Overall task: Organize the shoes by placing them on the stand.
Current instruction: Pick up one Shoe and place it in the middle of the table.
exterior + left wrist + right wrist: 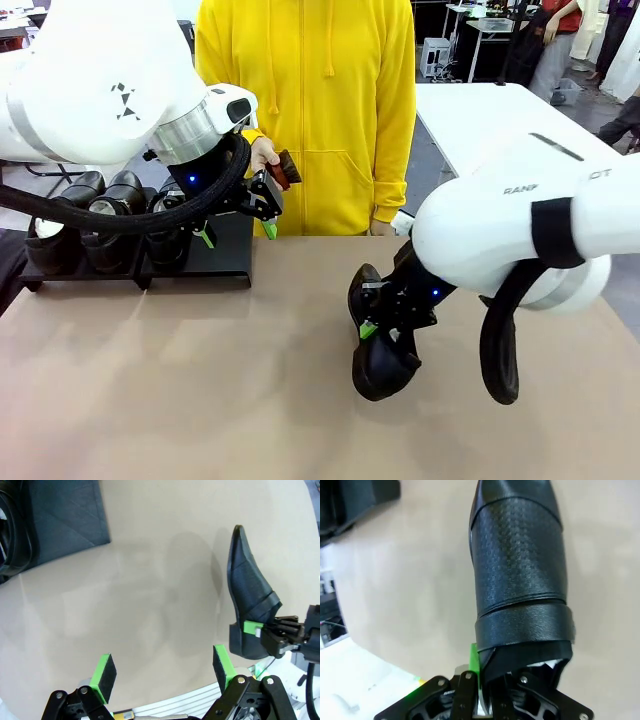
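Note:
My right gripper (383,318) is shut on the heel rim of a black shoe (385,362) over the middle of the table, right of centre, toe angled down. The right wrist view has that shoe (520,565) running away from the gripper (487,680), one green pad against its rim. The stand (215,262) sits at the far left with black shoes (112,212) lined up on it. Above its right end hangs my left gripper (240,230), open with nothing in it. In the left wrist view the gripper (164,672) looks down at bare table, the held shoe (250,595) to its right.
A person in a yellow hoodie (310,110) stands at the far edge, one hand holding a small reddish-brown object (288,170) just beyond my left gripper. A white table (490,120) stands behind on the right. Brown tabletop (200,380) stretches in front of the stand.

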Tool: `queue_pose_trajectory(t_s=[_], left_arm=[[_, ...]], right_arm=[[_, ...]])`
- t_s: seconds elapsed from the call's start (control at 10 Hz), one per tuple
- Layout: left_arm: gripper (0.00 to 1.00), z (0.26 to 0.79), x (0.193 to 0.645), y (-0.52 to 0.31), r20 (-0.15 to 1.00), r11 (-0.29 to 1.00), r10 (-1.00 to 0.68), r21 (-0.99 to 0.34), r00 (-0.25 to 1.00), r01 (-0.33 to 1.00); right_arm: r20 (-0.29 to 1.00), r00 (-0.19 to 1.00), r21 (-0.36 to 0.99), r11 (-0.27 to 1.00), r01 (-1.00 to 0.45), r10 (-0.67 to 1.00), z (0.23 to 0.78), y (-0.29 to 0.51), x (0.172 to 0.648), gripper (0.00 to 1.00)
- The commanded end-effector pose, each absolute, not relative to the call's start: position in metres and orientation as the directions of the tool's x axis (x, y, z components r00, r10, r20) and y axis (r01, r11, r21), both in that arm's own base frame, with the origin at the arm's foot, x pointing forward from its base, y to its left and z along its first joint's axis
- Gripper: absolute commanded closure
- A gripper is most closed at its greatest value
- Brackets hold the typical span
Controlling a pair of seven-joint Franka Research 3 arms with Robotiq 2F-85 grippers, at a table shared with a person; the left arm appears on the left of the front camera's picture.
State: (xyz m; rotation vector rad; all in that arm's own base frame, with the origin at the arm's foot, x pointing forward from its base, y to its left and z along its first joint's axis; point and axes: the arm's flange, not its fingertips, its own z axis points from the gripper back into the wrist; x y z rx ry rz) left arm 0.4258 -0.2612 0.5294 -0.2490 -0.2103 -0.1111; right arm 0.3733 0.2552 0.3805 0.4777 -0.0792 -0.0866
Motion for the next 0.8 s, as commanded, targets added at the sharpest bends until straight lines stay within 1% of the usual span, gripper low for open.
queue_pose_trajectory(t_s=[0.0,0.1,0.5,0.6,0.7], left_arm=[[0.00,0.528,0.424,-0.259,0.224,0.958,-0.071,-0.255,0.972,0.128],[0.00,0.528,0.424,-0.259,0.224,0.958,-0.071,-0.255,0.972,0.128],[0.00,0.528,0.424,-0.259,0.224,0.958,-0.071,-0.255,0.972,0.128],[0.00,0.528,0.424,-0.259,0.224,0.958,-0.071,-0.255,0.972,0.128],[0.00,0.528,0.424,-0.259,0.224,0.958,-0.071,-0.255,0.972,0.128]], right_arm=[[0.107,0.993,0.494,0.870,-0.001,-0.059,0.363,0.260,0.380,0.91],[0.096,0.994,0.488,0.873,-0.004,-0.050,0.358,0.262,0.382,0.75],[0.053,0.997,0.499,0.867,0.021,-0.054,0.351,0.264,0.388,0.03],[0.049,0.997,0.517,0.856,0.027,-0.061,0.357,0.260,0.386,0.00],[0.041,0.997,0.532,0.846,0.032,-0.064,0.365,0.256,0.384,0.00]])
